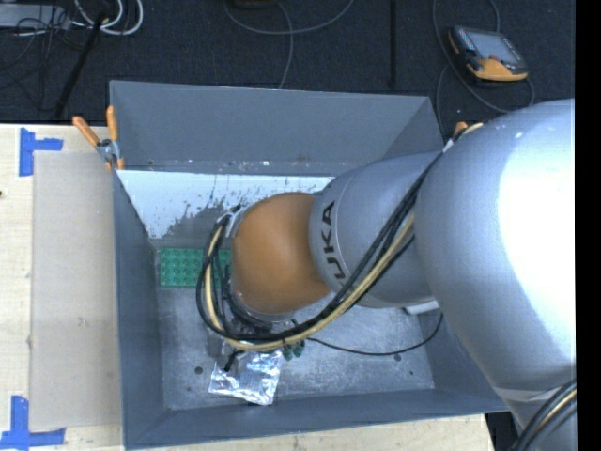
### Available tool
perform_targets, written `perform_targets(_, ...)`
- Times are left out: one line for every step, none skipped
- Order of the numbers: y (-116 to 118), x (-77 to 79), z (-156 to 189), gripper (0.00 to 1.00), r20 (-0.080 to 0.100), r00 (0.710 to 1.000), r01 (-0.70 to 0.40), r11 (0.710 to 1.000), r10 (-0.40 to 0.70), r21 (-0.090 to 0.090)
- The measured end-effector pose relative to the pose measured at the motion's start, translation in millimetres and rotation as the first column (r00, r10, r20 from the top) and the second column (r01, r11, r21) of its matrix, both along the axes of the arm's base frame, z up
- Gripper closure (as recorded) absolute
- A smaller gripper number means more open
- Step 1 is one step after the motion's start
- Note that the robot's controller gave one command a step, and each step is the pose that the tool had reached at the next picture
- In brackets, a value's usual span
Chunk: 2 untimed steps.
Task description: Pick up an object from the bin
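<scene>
**Hand low over a crumpled silver packet, nothing lifted yet**

Hand (234, 353) sits deep in the grey metal bin (282, 134), close to the near wall and left of centre, tucked under the orange wrist cover (272, 256) and its loop of black and yellow cables (208, 299). The cover and the dark hardware below it hide the working end, so I cannot tell whether the hand is spread or pressed together.

Directly beneath it, and touching or nearly touching its lower end, lies a crumpled silver foil packet (247, 380) on the bin floor. Farther back on the left, partly behind the cables, a flat green studded plate (177, 268) rests against the floor and is apart from the hand.

As a judgement, the approach and descent look done, with the arm placed over the foil packet. What remains is closing on it, if that has not happened, then raising it clear of the floor. The packet lies flat on the floor, so no pickup shows so far.
</scene>
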<state>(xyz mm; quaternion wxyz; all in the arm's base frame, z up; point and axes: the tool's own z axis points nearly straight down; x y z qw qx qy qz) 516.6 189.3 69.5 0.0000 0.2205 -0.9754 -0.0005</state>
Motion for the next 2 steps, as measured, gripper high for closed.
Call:
perform_targets(-7,-13.8,106,1.0,0.006,0.999,0.052,0.999,-0.052,0.002)
perform_targets(-8,-9.6,177,1.0,0.009,0.998,0.065,0.998,-0.065,0.003)
